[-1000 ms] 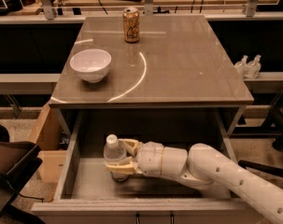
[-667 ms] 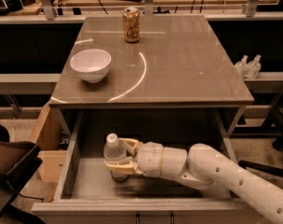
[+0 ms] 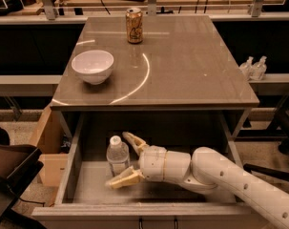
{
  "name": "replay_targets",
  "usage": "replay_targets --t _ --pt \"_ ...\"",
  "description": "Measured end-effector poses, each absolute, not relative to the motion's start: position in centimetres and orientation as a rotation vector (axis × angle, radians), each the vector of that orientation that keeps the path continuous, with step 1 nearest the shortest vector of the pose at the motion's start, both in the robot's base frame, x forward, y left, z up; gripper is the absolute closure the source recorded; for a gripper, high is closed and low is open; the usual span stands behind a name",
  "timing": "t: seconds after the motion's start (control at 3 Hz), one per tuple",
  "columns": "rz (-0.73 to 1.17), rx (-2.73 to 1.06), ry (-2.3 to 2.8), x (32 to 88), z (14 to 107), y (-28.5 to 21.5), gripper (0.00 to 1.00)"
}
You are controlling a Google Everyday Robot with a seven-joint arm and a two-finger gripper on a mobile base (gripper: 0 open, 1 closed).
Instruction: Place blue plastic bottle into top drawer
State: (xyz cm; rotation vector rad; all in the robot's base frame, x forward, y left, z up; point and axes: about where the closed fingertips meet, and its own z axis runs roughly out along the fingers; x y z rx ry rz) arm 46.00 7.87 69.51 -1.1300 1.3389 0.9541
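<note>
Camera view: the claw [image 3: 118, 160] reaches into the top drawer [image 3: 71, 173], fingers spread wide either side of the blue plastic bottle [image 3: 117, 152], which stands upright on the drawer floor; a soda can [image 3: 134, 26] and white bowl [image 3: 92, 66] sit on the bench [image 3: 187, 66]

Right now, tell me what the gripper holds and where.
Nothing, it seems: the gripper is open in the top drawer, its fingers spread either side of the upright blue plastic bottle.
</note>
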Motion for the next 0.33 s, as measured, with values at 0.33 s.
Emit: replay_targets --t 0.33 --pt "0.954 -1.130 1.339 45.99 69.51 7.88 0.00"
